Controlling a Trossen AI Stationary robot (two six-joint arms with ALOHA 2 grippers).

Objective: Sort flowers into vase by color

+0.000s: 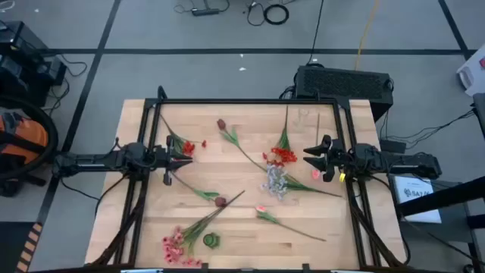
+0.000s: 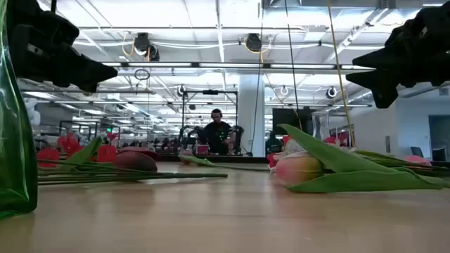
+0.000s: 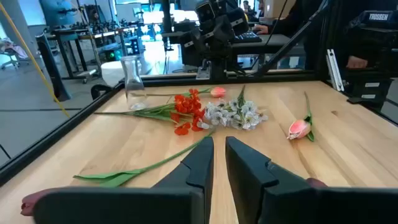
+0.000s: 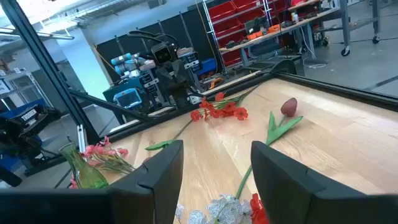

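Note:
Flowers lie loose on the wooden table (image 1: 151, 227). A red cluster (image 1: 282, 155), a whitish-grey sprig (image 1: 274, 182) and a pink bud (image 1: 314, 174) lie mid-table. Another red cluster (image 1: 186, 146) lies just far of my left gripper (image 1: 188, 161). Maroon tulips (image 1: 221, 123) (image 1: 220, 202), a pink tulip (image 1: 261, 209) and pink sprays (image 1: 178, 246) lie around them. A green vase (image 1: 211, 241) stands near the front edge, a clear glass vase (image 3: 132, 84) at the far side. My left gripper (image 3: 219, 149) is shut and holds nothing. My right gripper (image 1: 307, 159) (image 4: 216, 162) is open, right of the middle red cluster.
A black metal frame (image 1: 250, 101) runs around the table's far and side edges. In the low view the green vase (image 2: 14, 140) stands close on the left and the pink tulip (image 2: 299, 169) lies ahead. A person (image 2: 216, 130) sits far off in the room.

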